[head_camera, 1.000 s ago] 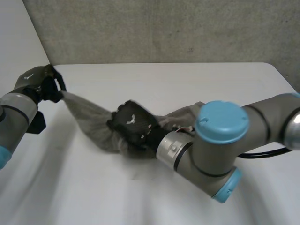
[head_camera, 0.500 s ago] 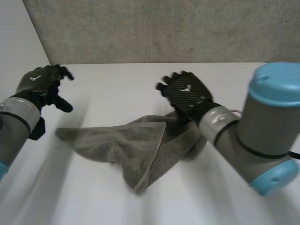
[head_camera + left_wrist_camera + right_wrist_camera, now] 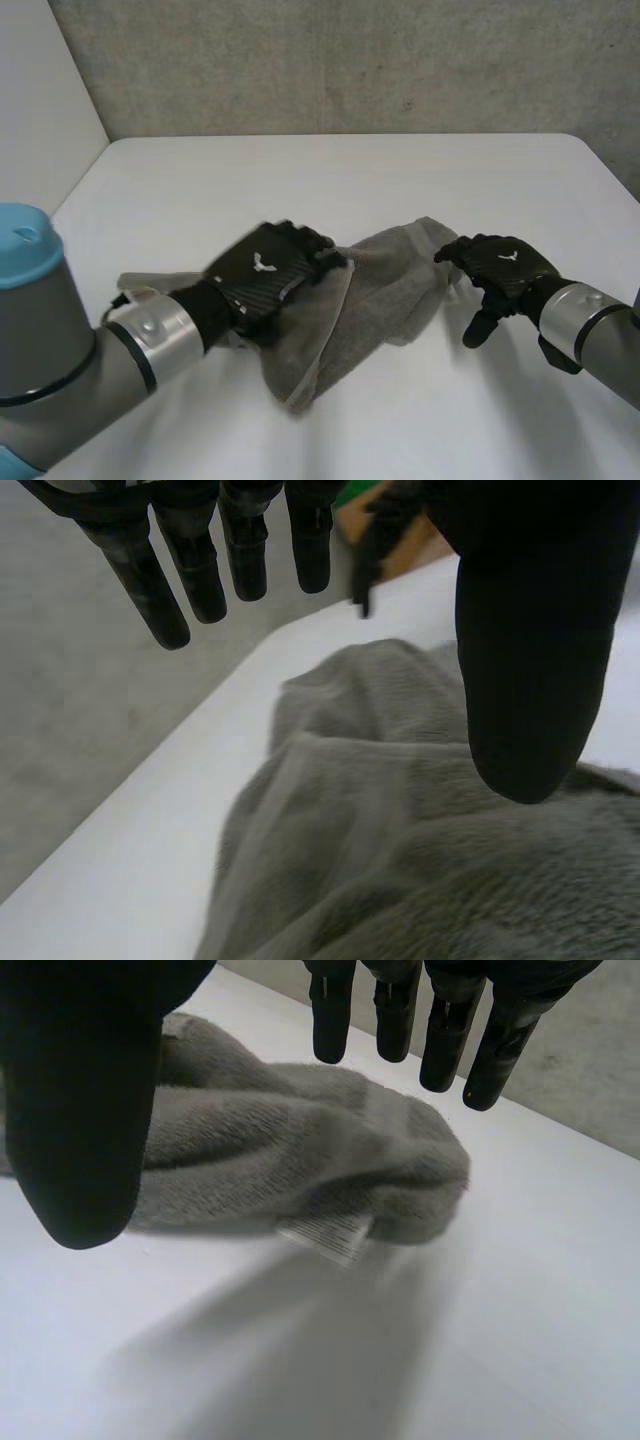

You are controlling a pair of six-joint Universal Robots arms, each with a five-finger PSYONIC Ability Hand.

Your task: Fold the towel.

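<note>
A grey towel (image 3: 375, 290) lies crumpled in a loose heap on the white table (image 3: 300, 180), one flap folded over toward the front. My left hand (image 3: 262, 275) hovers over the towel's left part, fingers (image 3: 200, 570) straight and spread above the cloth (image 3: 400, 850), holding nothing. My right hand (image 3: 500, 270) is beside the towel's right end, apart from it. Its fingers (image 3: 440, 1040) are straight above the bunched end (image 3: 300, 1175), where a white label (image 3: 325, 1232) sticks out.
A grey wall (image 3: 350, 60) runs behind the table's far edge. Bare tabletop (image 3: 450, 420) lies in front of the towel and to its right. My left arm (image 3: 60, 360) reaches in across the front left.
Both hands let go of the towel, which dropped into a heap. The left hand swung from the far left corner onto the towel; the right hand moved to its right end.
</note>
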